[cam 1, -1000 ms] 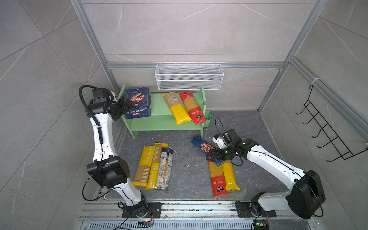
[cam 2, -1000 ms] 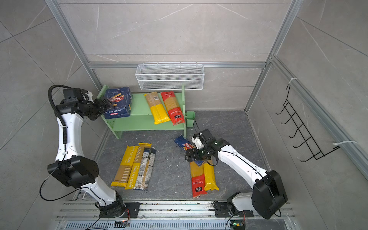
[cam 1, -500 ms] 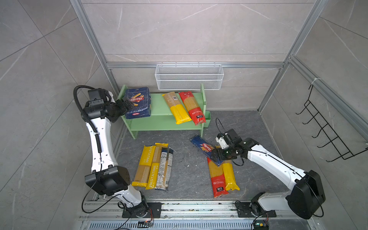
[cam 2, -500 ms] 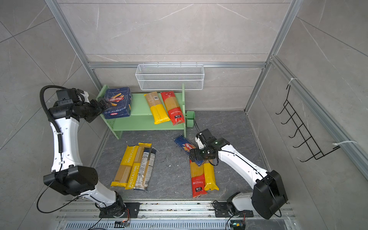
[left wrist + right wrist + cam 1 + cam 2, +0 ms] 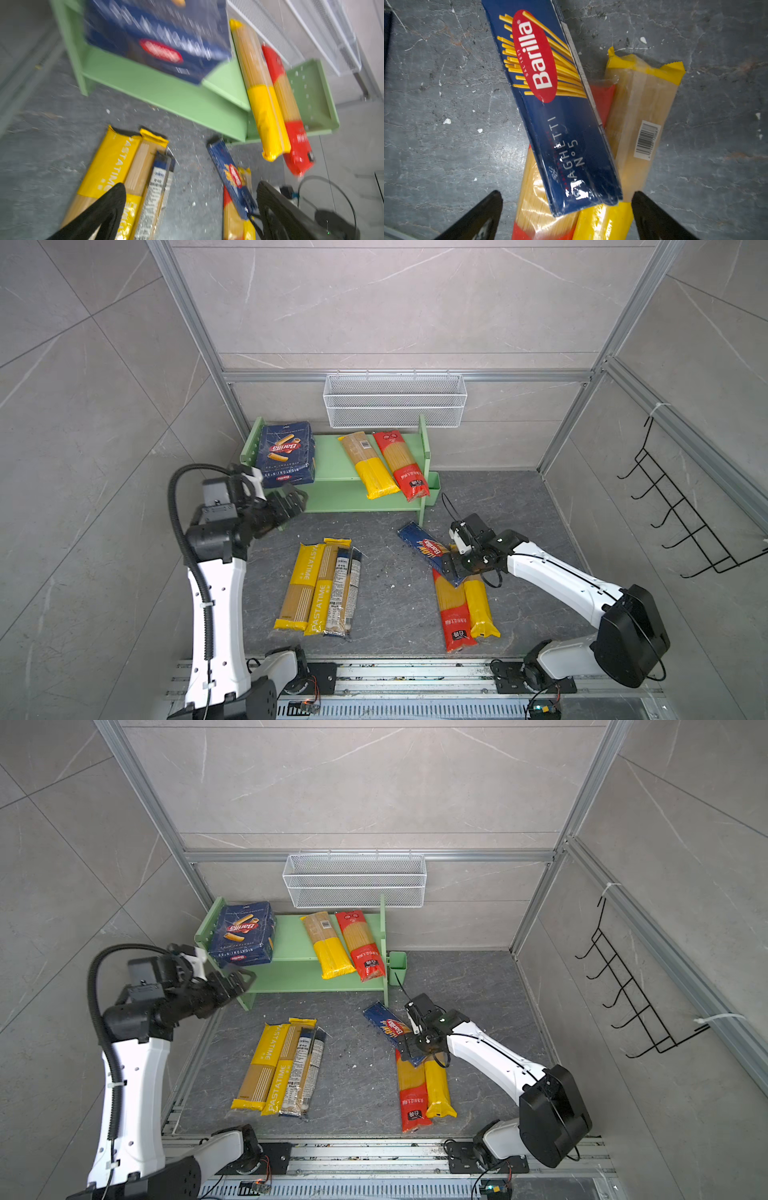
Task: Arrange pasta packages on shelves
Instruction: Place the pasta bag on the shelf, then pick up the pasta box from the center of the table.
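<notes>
The pale green shelves (image 5: 332,456) stand at the back. Their top board carries a dark blue Barilla box stack (image 5: 286,452), a yellow-ended bag (image 5: 368,466) and a red-ended bag (image 5: 401,464). My left gripper (image 5: 293,499) (image 5: 191,187) hangs open and empty before the shelves' left end. Three long pasta packages (image 5: 320,589) lie side by side on the floor. To their right a blue Barilla spaghetti pack (image 5: 428,549) (image 5: 560,116) lies across a red bag (image 5: 451,610) and a yellow bag (image 5: 478,605). My right gripper (image 5: 451,566) (image 5: 566,194) is open, straddling that pack's near end.
A white wire basket (image 5: 395,400) hangs on the back wall just above the shelves. A small green cup (image 5: 433,489) is fixed to the shelves' right side. A black hook rack (image 5: 681,510) is on the right wall. The arms' rail (image 5: 395,672) runs along the front.
My left gripper has drawn back from the Barilla box stack and come toward the front, still open. The right gripper has shifted only slightly over the blue pack.
</notes>
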Motion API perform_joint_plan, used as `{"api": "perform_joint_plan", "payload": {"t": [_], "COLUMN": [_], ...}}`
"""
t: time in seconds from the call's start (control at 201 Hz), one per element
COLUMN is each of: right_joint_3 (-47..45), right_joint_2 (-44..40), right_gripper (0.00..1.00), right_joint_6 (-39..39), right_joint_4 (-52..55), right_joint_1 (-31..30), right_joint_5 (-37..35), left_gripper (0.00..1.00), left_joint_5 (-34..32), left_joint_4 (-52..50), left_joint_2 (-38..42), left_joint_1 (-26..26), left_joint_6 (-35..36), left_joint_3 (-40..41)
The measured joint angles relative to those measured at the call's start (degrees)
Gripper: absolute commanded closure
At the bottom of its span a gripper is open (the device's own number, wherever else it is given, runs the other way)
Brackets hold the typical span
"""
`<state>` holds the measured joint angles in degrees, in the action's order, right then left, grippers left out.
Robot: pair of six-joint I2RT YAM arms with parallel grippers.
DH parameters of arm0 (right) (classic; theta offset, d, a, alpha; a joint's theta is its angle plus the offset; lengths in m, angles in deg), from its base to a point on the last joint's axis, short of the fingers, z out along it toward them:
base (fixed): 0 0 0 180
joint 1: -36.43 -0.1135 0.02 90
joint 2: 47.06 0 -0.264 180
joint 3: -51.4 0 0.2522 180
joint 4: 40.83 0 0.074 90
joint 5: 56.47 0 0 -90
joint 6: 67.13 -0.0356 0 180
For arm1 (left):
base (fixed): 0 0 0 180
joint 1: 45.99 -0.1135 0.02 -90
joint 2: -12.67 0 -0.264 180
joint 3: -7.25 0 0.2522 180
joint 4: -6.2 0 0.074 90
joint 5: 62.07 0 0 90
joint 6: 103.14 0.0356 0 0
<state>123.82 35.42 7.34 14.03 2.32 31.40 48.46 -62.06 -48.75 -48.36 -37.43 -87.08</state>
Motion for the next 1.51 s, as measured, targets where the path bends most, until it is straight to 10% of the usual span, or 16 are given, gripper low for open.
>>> {"api": "perform_joint_plan", "payload": {"t": [0.289, 0.572, 1.195, 1.508], "right_joint_3": [0.0, 0.0, 1.3, 1.6], "right_joint_2": [4.6, 5.9, 12.8, 13.8], "right_gripper": [0.01, 0.01, 0.02, 0.47], "right_joint_6": [0.4, 0.4, 3.7, 3.7], "right_joint_4": [-1.6, -2.6, -4.2, -5.3], "right_joint_1": [-5.3, -6.1, -6.1, -6.1], "right_joint_5": [-7.2, -11.4, -12.4, -10.1], "left_gripper": [0.0, 0.0, 0.0, 0.0], "left_joint_5": [-11.2, -17.1, -28.6, -30.9], "left_joint_4": [1.9, 5.0, 15.2, 16.5], "left_joint_2": [14.7, 18.9, 8.7, 8.9], "left_joint_1": [26.0, 35.7, 51.3, 51.5], "left_joint_6": [-6.3, -11.8, -13.2, -13.5], "left_joint_3": [18.2, 31.1, 32.1, 33.2]}}
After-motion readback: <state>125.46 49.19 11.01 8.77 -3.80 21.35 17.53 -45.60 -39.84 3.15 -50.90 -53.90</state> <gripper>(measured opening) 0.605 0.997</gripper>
